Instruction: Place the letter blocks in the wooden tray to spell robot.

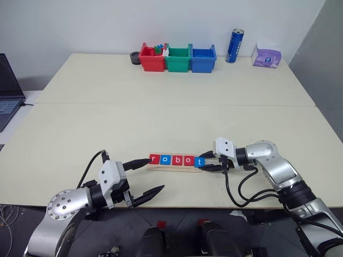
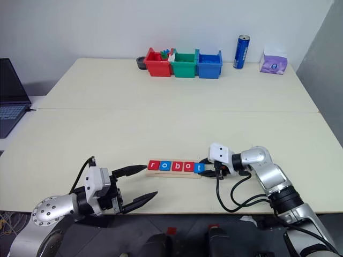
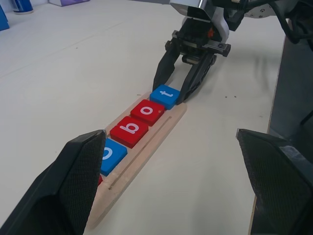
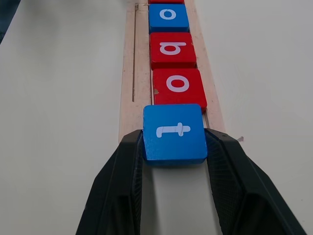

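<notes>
The wooden tray (image 1: pixel 172 168) lies near the table's front edge. On it sit a red r (image 1: pixel 155 159), a blue o (image 1: pixel 165 159), a red b (image 1: pixel 177 160) and a red o (image 1: pixel 188 160) in a row. At the tray's right end is the blue t block (image 4: pixel 174 132), a little askew from the row. My right gripper (image 1: pixel 204 162) is shut on it, one finger against each side. Just off the tray's left end my left gripper (image 1: pixel 155 174) stands wide open and holds nothing; one fingertip (image 1: pixel 144 161) is close to the r block.
Red (image 1: pixel 151 58), green (image 1: pixel 178 59) and blue (image 1: pixel 203 59) bins stand in a row at the table's far edge. To their right are a blue can (image 1: pixel 234 46) and a tissue pack (image 1: pixel 266 55). A laptop (image 1: pixel 8 91) sits off the left side.
</notes>
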`<action>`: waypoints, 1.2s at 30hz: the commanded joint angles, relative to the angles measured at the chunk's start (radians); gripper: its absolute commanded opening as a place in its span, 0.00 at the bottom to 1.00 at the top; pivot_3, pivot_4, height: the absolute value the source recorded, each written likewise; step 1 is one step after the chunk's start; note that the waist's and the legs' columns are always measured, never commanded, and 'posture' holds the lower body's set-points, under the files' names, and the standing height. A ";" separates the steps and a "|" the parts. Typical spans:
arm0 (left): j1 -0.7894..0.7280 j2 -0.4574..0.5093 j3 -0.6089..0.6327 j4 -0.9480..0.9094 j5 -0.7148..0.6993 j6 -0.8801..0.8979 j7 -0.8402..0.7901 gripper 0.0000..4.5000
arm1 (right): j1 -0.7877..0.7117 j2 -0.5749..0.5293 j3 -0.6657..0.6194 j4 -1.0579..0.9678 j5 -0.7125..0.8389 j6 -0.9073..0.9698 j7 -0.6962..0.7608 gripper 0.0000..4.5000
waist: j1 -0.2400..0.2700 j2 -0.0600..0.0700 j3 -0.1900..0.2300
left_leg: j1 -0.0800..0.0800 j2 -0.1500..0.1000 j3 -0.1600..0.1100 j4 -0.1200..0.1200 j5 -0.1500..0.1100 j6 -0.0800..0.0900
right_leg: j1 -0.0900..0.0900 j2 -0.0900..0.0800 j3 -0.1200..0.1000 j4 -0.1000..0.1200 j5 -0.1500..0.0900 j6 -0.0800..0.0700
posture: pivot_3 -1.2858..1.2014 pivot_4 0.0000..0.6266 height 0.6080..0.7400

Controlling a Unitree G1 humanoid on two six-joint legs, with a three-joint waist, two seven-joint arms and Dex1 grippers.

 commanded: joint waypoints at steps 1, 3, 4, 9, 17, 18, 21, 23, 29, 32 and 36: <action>-0.018 0.010 -0.001 -0.053 -0.011 0.015 0.009 1.00 | -0.023 0.003 0.000 0.000 -0.014 -0.017 0.001 0.33 | 0.000 0.000 0.000 | 0.000 0.000 0.000 0.000 0.000 0.000 | 0.000 0.000 0.000 0.000 0.000 0.000 | 0.52 0.24 1.00; -0.029 0.011 -0.005 -0.069 -0.015 0.036 0.020 1.00 | -0.025 0.008 0.002 0.003 -0.018 -0.019 0.001 0.33 | 0.000 0.000 0.000 | 0.000 0.000 0.000 0.000 0.000 0.000 | 0.000 0.000 0.000 0.000 0.000 0.000 | 0.52 0.24 1.00; -0.033 0.012 -0.005 -0.075 -0.016 0.044 0.023 1.00 | -0.027 0.011 0.002 0.003 -0.019 -0.019 0.000 0.33 | 0.000 0.000 0.000 | 0.000 0.000 0.000 0.000 0.000 0.000 | 0.000 0.000 0.000 0.000 0.000 0.000 | 0.52 0.24 1.00; -0.041 0.014 -0.002 -0.087 -0.019 0.066 0.027 1.00 | -0.029 0.020 0.003 0.001 -0.025 -0.017 0.001 0.33 | 0.000 0.000 0.000 | 0.000 0.000 0.000 0.000 0.000 0.000 | 0.000 0.000 0.000 0.000 0.001 -0.001 | 0.52 0.24 1.00; -0.046 0.012 -0.002 -0.092 -0.019 0.078 0.030 1.00 | -0.034 0.033 -0.001 0.001 -0.028 -0.008 0.005 0.33 | 0.000 0.000 0.000 | 0.000 0.000 0.000 0.000 0.000 0.000 | 0.000 0.000 0.000 0.000 0.001 -0.001 | 0.52 0.24 1.00; -0.047 0.012 -0.002 -0.092 -0.019 0.079 0.030 1.00 | -0.034 0.033 -0.002 0.001 -0.028 -0.007 0.006 0.33 | 0.000 0.000 0.000 | 0.000 0.000 0.000 0.000 0.000 0.000 | 0.000 0.000 0.000 0.000 0.001 -0.001 | 0.52 0.24 1.00; -0.049 0.012 -0.001 -0.092 -0.019 0.080 0.032 1.00 | -0.034 0.033 -0.004 0.001 -0.025 -0.004 0.007 0.56 | 0.000 0.000 0.000 | 0.000 0.000 0.000 0.000 0.000 0.000 | 0.000 0.000 0.000 0.000 0.001 -0.001 | 0.52 0.24 1.00; -0.049 0.012 -0.002 -0.093 -0.019 0.081 0.032 1.00 | -0.036 0.035 -0.007 0.001 -0.023 0.000 0.005 0.70 | 0.000 0.000 0.000 | 0.000 0.000 0.000 0.000 0.000 0.000 | 0.000 0.000 0.000 0.000 0.001 -0.001 | 0.52 0.24 1.00; -0.050 0.011 -0.003 -0.097 -0.020 0.085 0.034 1.00 | -0.039 0.020 -0.046 -0.040 0.024 0.064 0.015 0.99 | 0.000 0.000 0.000 | 0.000 0.000 0.000 0.000 0.000 0.000 | 0.000 0.000 0.000 0.000 0.002 -0.004 | 0.52 0.24 1.00; -0.046 0.012 -0.001 -0.099 -0.020 0.086 0.033 1.00 | -0.019 -0.034 -0.087 -0.091 0.073 0.111 0.048 0.99 | 0.000 0.000 0.000 | 0.000 0.000 0.000 0.000 0.000 0.000 | 0.000 0.000 0.000 0.000 0.002 -0.004 | 0.52 0.24 1.00; -0.049 0.014 0.000 -0.098 -0.022 0.088 0.032 1.00 | 0.008 -0.077 -0.099 -0.109 0.083 0.110 0.060 0.96 | 0.001 0.000 0.000 | 0.000 0.000 0.000 0.000 0.000 0.000 | 0.000 0.000 -0.001 0.000 0.002 -0.003 | 0.52 0.24 1.00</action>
